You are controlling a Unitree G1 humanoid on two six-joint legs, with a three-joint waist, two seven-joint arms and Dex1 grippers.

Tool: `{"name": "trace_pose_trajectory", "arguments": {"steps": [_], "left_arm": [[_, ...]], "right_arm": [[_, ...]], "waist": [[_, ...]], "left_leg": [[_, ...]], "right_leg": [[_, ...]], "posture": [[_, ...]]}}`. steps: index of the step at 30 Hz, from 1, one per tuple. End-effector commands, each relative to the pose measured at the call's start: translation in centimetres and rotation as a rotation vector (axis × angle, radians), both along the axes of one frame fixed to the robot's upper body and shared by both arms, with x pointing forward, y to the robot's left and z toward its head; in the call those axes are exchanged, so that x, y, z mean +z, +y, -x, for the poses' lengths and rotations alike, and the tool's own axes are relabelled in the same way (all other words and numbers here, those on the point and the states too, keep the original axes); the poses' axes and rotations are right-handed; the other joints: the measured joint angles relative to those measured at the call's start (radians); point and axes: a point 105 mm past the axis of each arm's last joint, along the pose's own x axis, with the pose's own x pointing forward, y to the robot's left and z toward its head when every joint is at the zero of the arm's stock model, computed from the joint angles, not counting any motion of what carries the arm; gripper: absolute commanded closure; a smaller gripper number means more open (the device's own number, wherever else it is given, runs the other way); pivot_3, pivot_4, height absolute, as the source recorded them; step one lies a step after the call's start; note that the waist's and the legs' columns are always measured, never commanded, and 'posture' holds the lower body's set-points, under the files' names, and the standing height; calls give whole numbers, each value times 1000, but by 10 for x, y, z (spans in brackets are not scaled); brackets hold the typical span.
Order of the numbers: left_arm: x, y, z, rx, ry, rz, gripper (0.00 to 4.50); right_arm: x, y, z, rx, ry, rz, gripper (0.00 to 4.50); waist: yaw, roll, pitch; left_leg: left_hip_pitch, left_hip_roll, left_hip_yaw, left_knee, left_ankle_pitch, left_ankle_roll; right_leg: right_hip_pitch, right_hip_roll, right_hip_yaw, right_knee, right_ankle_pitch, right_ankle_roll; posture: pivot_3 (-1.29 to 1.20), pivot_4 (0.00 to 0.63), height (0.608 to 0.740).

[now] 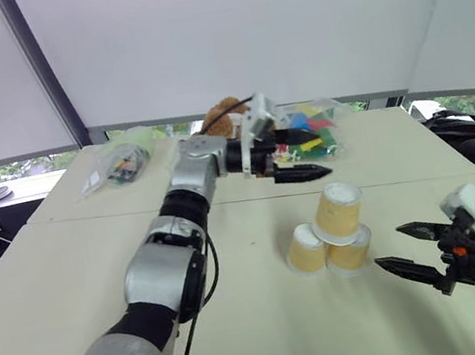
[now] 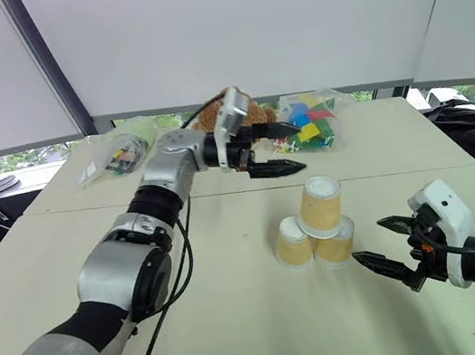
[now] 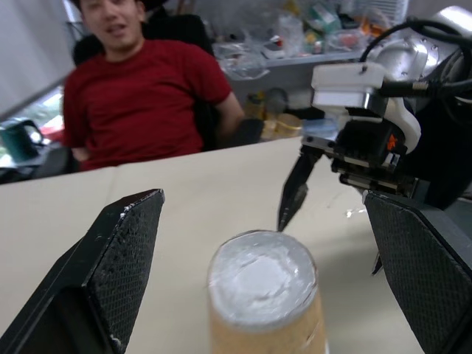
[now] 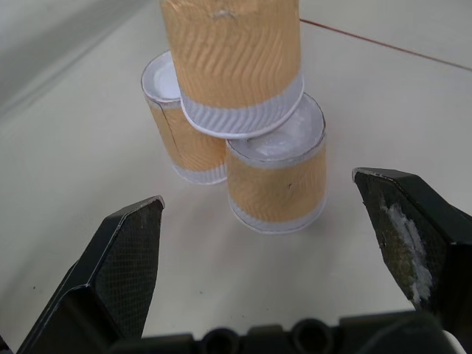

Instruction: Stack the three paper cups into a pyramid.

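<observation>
Your three cups already stand as a pyramid [image 1: 331, 236] on the table [image 1: 73, 289]: the top cup [image 1: 338, 209] bridges the two upside-down ones so it balances. Your left gripper [image 1: 298, 156] hangs above with fingers spread wide and empty. Your right gripper [image 1: 413, 249] waits just beside the stack, equally wide and empty, ready to steady it.

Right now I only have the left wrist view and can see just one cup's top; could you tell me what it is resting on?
Observer: The top cup sits upside down, bridging the two lower cups, which stand side by side on the table.
Operator: Thank you. Is my left end effector clear of it?
Observer: Yes. It is open, above and behind the cups, touching nothing.
Operator: And the right end effector?
Observer: Open, low beside the lower cups on their right, apart from them.
</observation>
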Motion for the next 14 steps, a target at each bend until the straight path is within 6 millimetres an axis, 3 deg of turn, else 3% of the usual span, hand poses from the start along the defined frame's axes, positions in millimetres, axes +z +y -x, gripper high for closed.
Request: {"name": "trace_pose_trajectory", "arguments": {"steps": [1, 3, 5, 7, 11, 14], "left_arm": [[-7, 81, -29, 253, 32, 5, 43], [-49, 127, -37, 398, 88, -97, 43], [-79, 155, -32, 489, 144, -154, 43], [-101, 174, -18, 553, 214, -177, 43], [-129, 181, 20, 597, 314, -188, 43], [-138, 180, 34, 633, 326, -189, 43]], "right_arm": [[3, -15, 0, -42, -23, -30, 0], [-2, -20, -2, -52, -3, -43, 0], [-7, -24, -5, -53, 15, -38, 0], [-10, -29, -6, -57, 28, -33, 0], [-19, -35, -8, -49, 71, -5, 0], [-25, -37, -10, -41, 93, 9, 0]], "waist": [[2, 1, 0], [-27, 8, -5], [-40, 8, -5], [-29, 7, -4], [5, 4, -2], [16, 4, -2]], "left_leg": [[0, 0, 0, 0, 0, 0], [1, 0, 0, 0, 0, 0], [17, -2, -2, -9, -1, 2], [17, -1, -2, -12, -1, 1], [13, -1, -3, -7, 0, 0], [12, -2, -5, 0, 0, 0]], "right_leg": [[0, 0, 0, 0, 0, 0], [1, 0, 2, 0, 0, 1], [7, 2, 8, 1, 0, 1], [7, 1, 7, 2, -1, 0], [7, 0, 6, 1, -1, 0], [11, -1, 6, 1, -1, 0]], "posture": [[0, 150, 740], [0, 150, 740], [0, 150, 740], [0, 150, 740], [0, 150, 740], [0, 150, 740]]}}
